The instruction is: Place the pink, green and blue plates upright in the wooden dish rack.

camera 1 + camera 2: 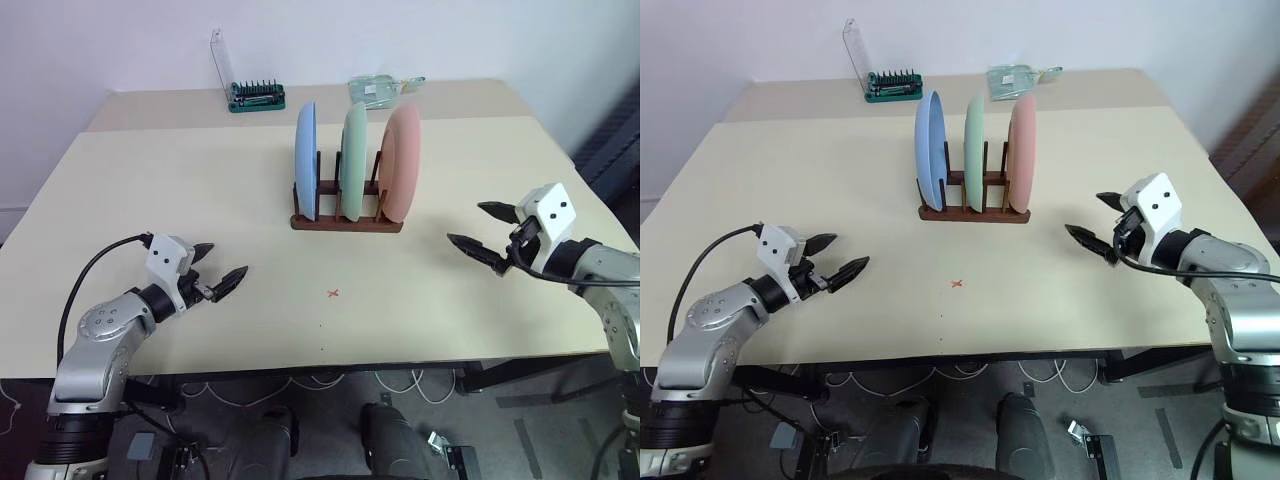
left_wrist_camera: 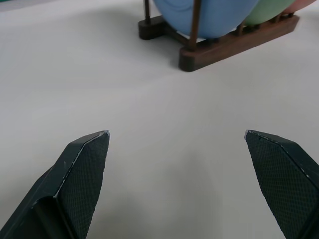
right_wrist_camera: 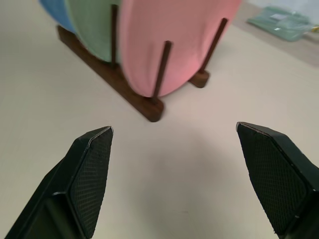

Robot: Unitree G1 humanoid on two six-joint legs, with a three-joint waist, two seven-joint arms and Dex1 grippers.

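While the left gripper (image 1: pixel 222 266) hovers low over the beige table (image 1: pixel 120 200) at its near left, fingers spread wide and holding nothing, the wooden dish rack (image 1: pixel 345 221) sits mid-table. In it the blue plate (image 1: pixel 305 155), green plate (image 1: pixel 353 158) and pink plate (image 1: pixel 402 160) stand upright between pegs. Near the right edge, the right gripper (image 1: pixel 482 233) gapes empty, aimed toward the rack.

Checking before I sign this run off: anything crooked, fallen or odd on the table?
Nothing stands out. The blue plate, green plate and pink plate stand upright in the wooden dish rack.
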